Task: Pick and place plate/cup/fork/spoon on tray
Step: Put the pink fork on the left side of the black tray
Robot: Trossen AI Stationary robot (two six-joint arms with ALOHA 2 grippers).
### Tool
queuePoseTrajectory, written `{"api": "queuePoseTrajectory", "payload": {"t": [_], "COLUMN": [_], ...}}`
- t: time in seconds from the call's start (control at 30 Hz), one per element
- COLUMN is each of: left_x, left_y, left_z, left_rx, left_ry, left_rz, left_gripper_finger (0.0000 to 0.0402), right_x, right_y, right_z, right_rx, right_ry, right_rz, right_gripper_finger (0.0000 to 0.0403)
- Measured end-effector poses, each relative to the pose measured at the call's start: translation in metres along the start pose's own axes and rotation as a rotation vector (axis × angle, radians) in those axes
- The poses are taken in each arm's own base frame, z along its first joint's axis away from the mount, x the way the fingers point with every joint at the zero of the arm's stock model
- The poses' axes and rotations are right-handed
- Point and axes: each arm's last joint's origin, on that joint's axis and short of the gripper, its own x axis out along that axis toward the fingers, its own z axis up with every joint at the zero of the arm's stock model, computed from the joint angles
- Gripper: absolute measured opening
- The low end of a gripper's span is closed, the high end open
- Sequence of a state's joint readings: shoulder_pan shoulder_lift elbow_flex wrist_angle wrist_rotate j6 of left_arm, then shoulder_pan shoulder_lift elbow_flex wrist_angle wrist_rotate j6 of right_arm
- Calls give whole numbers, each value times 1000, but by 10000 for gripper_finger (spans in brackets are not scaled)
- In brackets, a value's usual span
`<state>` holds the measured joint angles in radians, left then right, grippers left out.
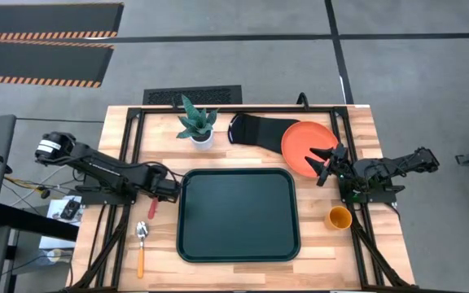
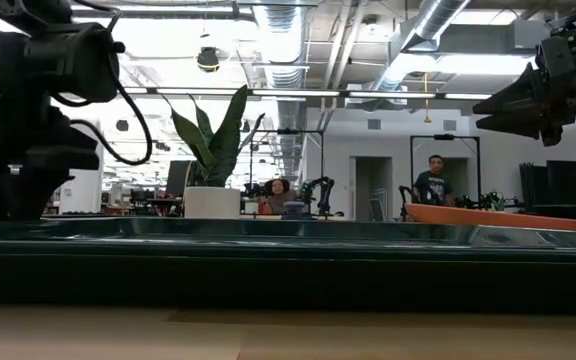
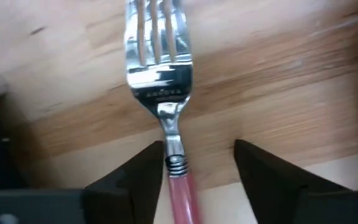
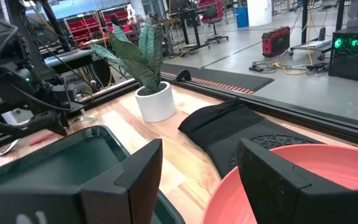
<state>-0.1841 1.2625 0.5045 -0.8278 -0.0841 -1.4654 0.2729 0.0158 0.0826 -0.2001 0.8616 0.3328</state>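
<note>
Left wrist view: left tool (image 3: 197, 163) wide astride fork (image 3: 160, 93); right tool (image 1: 326, 168) wide over plate (image 1: 304, 140).

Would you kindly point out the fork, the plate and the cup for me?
fork (image 3: 159, 74): left wrist view, on the silver head just below the tines.
plate (image 1: 304, 140): high view, on the bare orange-red face.
cup (image 1: 339, 217): high view, on its round top.

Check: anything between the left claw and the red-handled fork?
Nothing visible. The left claw stands open astride the red-handled silver fork, which lies flat on the wooden table, one finger either side of its neck.
</note>
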Motion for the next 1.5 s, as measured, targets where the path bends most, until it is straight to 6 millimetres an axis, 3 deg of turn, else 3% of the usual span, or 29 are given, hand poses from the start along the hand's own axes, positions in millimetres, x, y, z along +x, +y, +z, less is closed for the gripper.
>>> {"api": "queuePoseTrajectory", "payload": {"t": [0.3,0.53,0.77,0.93,1.0,1.2,1.37,1.5], "left_x": [4,-6,-46,-84,-104,-155,-180,-190], "left_y": [3,6,-3,-6,-8,-20,-37,-53], "left_z": [-1,-1,4,9,11,19,22,26], "left_rx": [-15,-57,-96,-92,-94,-27,80,176], "left_ry": [8,14,-23,-51,-87,-236,-325,-363], "left_rz": [-2,-55,-213,-354,-440,-768,-1073,-1391], "left_gripper_finger": [21,20,20,20,20,20,20,20], "right_x": [0,0,0,0,-1,0,-1,3], "right_y": [0,0,0,3,4,2,7,15], "right_z": [0,0,0,9,14,17,25,41], "right_rx": [0,1,8,320,429,512,699,751], "right_ry": [0,-1,-5,-72,-107,-147,-146,-177], "right_rz": [0,0,2,37,56,9,171,314], "right_gripper_finger": [232,232,232,232,232,232,232,232]}}
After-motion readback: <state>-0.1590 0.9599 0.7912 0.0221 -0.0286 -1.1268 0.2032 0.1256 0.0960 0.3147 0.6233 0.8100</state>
